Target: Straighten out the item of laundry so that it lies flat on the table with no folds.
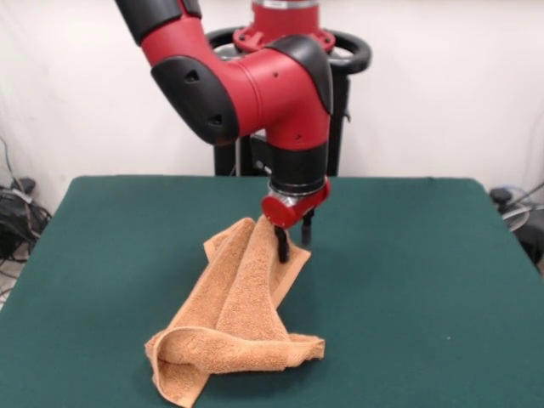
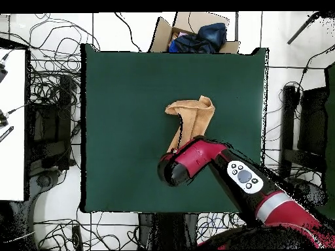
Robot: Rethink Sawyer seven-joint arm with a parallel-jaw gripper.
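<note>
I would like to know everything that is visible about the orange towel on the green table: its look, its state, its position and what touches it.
The light orange-tan terry-cloth towel looks soft and looped, with a woven band along its edges. It is not flat: it lies bunched in a long, narrow, folded strip on the dark green felt-like table top, near the middle. One end is rolled over into thick folds; the other end is raised slightly at the robot's black pincer, whose fingers come down at the cloth there. In the overhead view the red arm hides that end. No tag is visible.

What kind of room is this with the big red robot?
Probably a robot lab. A red arm works over a towel on a green table, and cables lie all over the floor around it, beside a cardboard box of cloth.
</note>
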